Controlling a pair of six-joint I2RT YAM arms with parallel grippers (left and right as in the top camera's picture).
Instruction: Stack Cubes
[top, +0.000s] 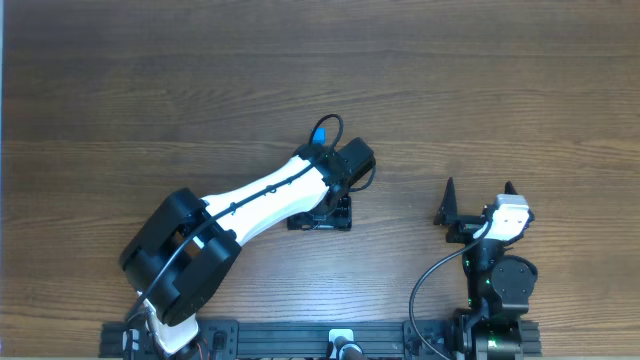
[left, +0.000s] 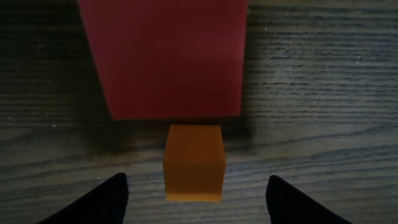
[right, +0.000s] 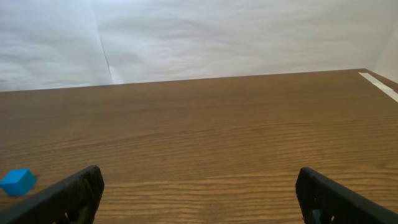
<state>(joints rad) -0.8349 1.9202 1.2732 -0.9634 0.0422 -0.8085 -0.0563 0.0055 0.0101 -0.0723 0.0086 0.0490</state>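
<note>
1 red cube, 1 org. cube, 1 blue cube

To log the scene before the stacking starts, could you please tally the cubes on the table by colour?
red cube: 1
orange cube: 1
blue cube: 1
Total: 3 cubes

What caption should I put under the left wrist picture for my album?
Open left end effector above an orange cube next to a red cube.
</note>
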